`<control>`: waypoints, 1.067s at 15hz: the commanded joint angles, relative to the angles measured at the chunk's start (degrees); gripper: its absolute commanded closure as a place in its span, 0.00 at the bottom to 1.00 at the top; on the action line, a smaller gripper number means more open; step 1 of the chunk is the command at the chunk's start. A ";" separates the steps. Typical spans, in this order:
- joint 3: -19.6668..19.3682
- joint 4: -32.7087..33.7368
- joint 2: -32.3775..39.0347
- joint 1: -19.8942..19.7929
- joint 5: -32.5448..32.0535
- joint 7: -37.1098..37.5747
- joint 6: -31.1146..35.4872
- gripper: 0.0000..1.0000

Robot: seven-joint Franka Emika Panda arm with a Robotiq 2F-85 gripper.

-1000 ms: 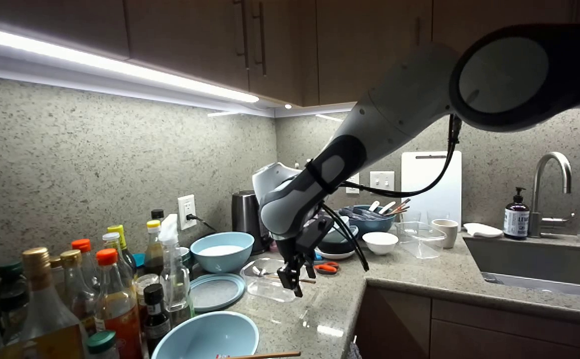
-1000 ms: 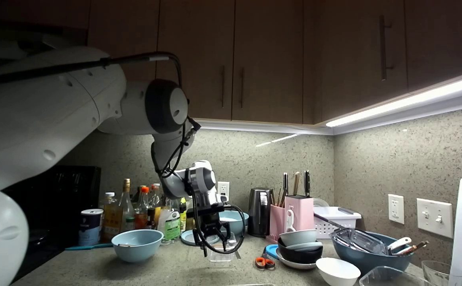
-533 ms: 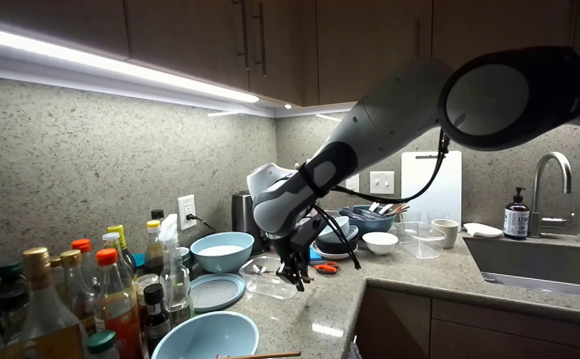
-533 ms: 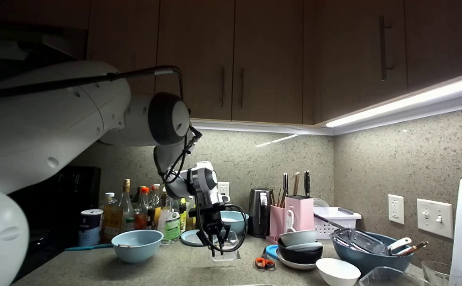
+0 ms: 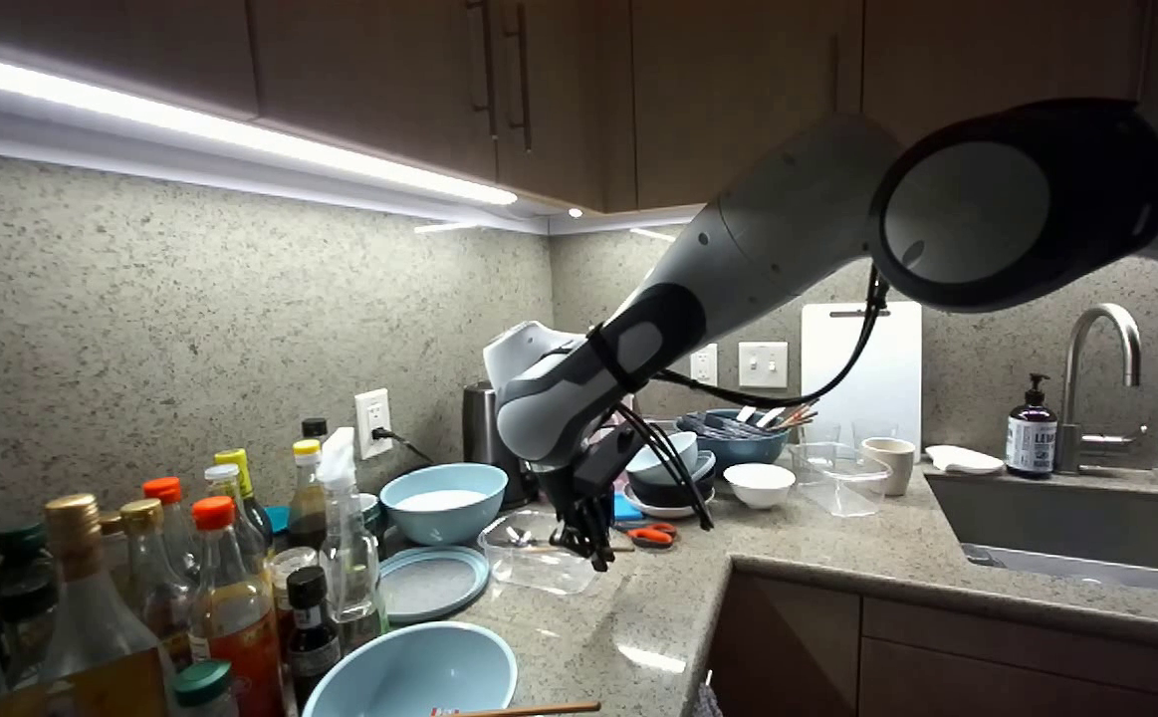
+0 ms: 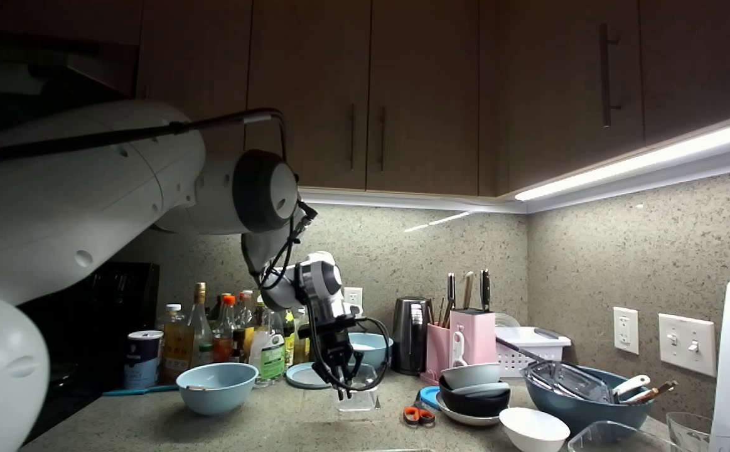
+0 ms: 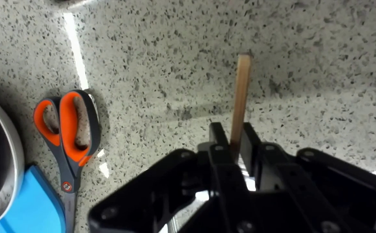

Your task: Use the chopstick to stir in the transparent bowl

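A light wooden chopstick (image 7: pixel 242 84) runs between the black fingertips of my gripper (image 7: pixel 233 130) in the wrist view, one end sticking out ahead over the counter. The jaws stand close together around it. Whether both pads press on it I cannot make out. In an exterior view the chopstick's end (image 5: pixel 622 548) pokes out past the gripper (image 5: pixel 586 554). Its other part lies over the transparent bowl (image 5: pixel 537 578), a shallow clear vessel on the counter with a pale utensil in it. The gripper (image 6: pixel 343 390) hides part of this bowl (image 6: pixel 358 403) in an exterior view.
Orange-handled scissors (image 7: pixel 73 139) and a blue lid (image 7: pixel 34 200) lie beside the gripper, near stacked bowls (image 5: pixel 673 488). A blue bowl (image 5: pixel 419 657) with another wooden stick (image 5: pixel 539 709) stands nearer the camera. Bottles (image 5: pixel 230 597) crowd the wall side; a grey-blue lid (image 5: pixel 434 583) lies between.
My fingers have drawn together around the chopstick from a wide opening. The upper arm has sunk, and the gripper has shifted slightly. The chopstick's free end appears a little higher in the picture.
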 commanded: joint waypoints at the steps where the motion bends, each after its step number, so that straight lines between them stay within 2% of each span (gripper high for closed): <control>1: -0.56 1.20 0.06 0.81 -0.56 -0.65 -1.85 0.51; 9: -1.94 0.07 -1.76 2.69 -1.45 2.69 -4.30 0.02; 16: -0.47 0.08 -2.26 1.74 1.92 3.76 -11.01 0.00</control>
